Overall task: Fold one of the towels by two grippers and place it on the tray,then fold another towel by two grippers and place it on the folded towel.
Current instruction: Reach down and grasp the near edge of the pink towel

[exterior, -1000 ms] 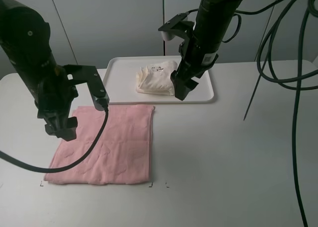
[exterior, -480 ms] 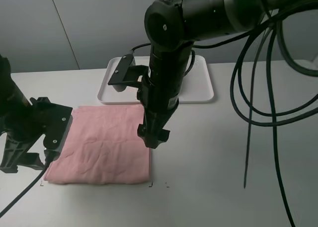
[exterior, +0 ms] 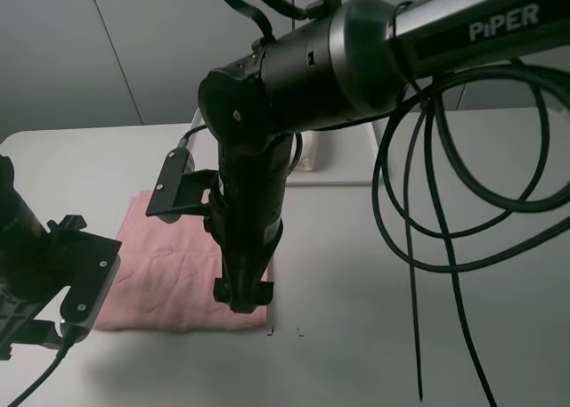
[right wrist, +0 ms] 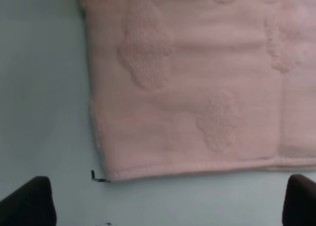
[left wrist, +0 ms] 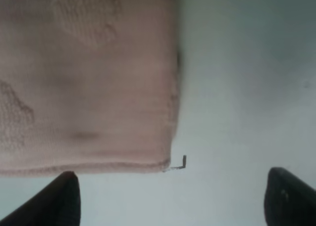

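The pink towel [exterior: 169, 273] lies flat on the table, with the arms covering part of it. My right gripper [exterior: 242, 296] hangs open over its near right corner, and in the right wrist view [right wrist: 165, 203] that corner [right wrist: 106, 175] lies between the spread fingertips. My left gripper [exterior: 62, 322] is open at the near left corner; the left wrist view [left wrist: 177, 201] shows this corner [left wrist: 168, 165] just ahead of the fingers. Behind the right arm, a strip of the white tray [exterior: 343, 166] shows with a bit of the folded cream towel [exterior: 309, 150] on it.
Small black corner marks sit on the table by the towel's near corners [exterior: 271, 331] [left wrist: 182, 162] [right wrist: 96, 177]. The right arm's black cables [exterior: 427, 247] hang in loops over the right half of the table. A grey wall stands behind.
The right arm has left the cream towel on the tray and swung forward and down to the pink towel's near right corner. The left arm has dropped toward the near left corner.
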`<action>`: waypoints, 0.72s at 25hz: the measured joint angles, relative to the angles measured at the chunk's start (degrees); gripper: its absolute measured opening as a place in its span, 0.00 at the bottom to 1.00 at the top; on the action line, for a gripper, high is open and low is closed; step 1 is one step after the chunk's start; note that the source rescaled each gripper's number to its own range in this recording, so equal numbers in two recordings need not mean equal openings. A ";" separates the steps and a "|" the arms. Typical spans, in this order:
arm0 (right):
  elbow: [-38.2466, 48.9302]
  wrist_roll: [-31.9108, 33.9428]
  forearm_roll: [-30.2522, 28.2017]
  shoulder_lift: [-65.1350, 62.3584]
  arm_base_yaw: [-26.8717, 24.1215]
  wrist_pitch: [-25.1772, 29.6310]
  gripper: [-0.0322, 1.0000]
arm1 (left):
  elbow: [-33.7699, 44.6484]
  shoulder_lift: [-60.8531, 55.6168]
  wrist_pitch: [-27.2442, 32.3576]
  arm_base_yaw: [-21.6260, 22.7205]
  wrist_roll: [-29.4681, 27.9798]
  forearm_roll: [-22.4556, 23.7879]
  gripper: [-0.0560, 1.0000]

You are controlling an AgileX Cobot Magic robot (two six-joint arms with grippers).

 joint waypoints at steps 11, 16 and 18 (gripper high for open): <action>0.13 -0.39 1.46 3.35 2.23 -0.60 1.00 | 0.52 5.12 -5.58 0.00 1.39 -0.57 0.96; 0.17 -1.26 3.10 3.94 2.23 -0.73 1.00 | 0.52 7.18 -6.05 0.00 1.54 -0.61 0.96; 0.17 -1.90 4.00 4.52 2.33 -0.88 1.00 | 0.52 7.64 -6.28 0.00 1.54 -0.61 0.96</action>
